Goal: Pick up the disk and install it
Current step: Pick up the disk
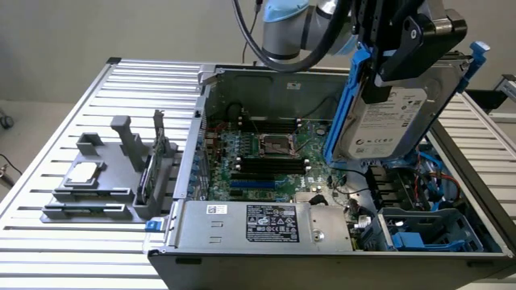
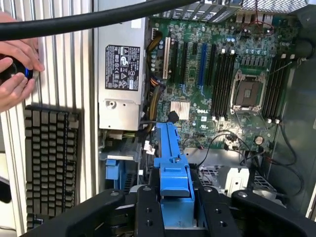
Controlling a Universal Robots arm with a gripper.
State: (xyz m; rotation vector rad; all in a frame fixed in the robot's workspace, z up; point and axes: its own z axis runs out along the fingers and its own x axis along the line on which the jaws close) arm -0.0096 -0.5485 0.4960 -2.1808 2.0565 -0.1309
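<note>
my gripper (image 2: 176, 210) grips the disk (image 1: 388, 124) by its blue rail (image 2: 172, 158), upright above the open case (image 1: 274, 87); motherboard (image 1: 266, 154), cables (image 2: 217, 143) and psu (image 1: 258, 223) lie beneath.

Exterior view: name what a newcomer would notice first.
The disk, blue-railed, hangs nearly upright in the gripper over the open computer case, at the exterior view's right. On the exterior view's left, a grey tray holds a small silver chip.
</note>
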